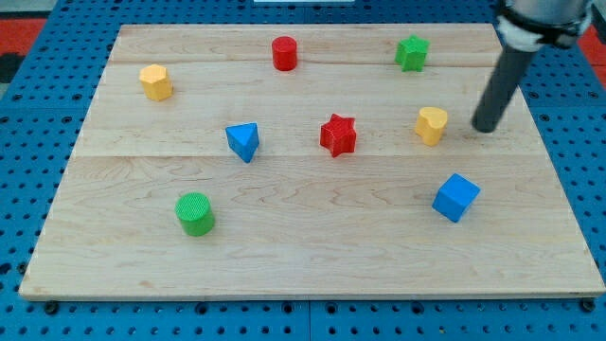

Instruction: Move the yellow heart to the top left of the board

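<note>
Eight blocks on the bench (312, 256). Near: green cylinder (195, 213), blue cube (455, 197). Middle: blue triangle (243, 141), red star (338, 134), yellow heart (431, 125) at view's right. Far: yellow hexagon (156, 82), red cylinder (284, 53), green star (411, 52). Tool is a bare rod holding nothing; my tip (485, 128) stands just right of the heart, apart.

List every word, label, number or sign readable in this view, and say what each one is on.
None: no readable text anywhere.
The wooden board is bare of print.
The blocks, among them the yellow heart and the blue cube, carry no marks.
My tip, to the view's right of the heart, is unmarked too.
</note>
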Controlling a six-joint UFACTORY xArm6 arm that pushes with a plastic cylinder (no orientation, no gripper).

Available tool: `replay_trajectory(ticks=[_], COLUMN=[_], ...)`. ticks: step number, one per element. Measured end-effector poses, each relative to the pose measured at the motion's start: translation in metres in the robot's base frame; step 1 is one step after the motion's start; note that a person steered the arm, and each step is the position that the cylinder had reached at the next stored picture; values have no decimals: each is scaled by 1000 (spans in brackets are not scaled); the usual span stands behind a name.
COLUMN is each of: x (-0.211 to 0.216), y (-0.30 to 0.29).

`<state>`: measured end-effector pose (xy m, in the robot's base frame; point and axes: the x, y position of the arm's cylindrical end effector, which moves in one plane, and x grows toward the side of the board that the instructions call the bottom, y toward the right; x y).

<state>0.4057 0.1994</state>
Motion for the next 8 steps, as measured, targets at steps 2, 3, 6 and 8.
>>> replay_trajectory(ticks=[2,3,6,8], x=[-4,0,-27,-30], y=[-99,-102,-186,-195])
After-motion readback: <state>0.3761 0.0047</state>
